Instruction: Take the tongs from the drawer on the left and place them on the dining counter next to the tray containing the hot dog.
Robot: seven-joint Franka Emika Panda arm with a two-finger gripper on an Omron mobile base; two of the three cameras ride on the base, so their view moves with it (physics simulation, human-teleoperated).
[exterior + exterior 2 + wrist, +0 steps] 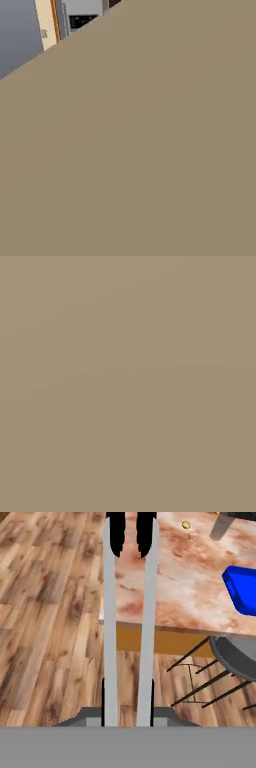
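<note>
In the hand view my gripper (128, 701) is shut on the tongs (109, 627). Their two long grey arms run side by side away from the hand. The black ends (118, 534) reach over the left part of the dining counter (185, 582), a reddish-brown and cream marble slab over orange wood. Only the left end of the blue tray (243, 592) shows, resting on the counter at the right edge. The hot dog and the drawer are out of view.
A tiny gold spoon (186, 526) and a grey cup (222, 527) lie farther back on the counter. A grey stool (235, 657) with black wire legs stands below the counter's near edge. Wooden floor (50, 612) spreads to the left. A flat tan surface (150, 150) stands close before the base cameras.
</note>
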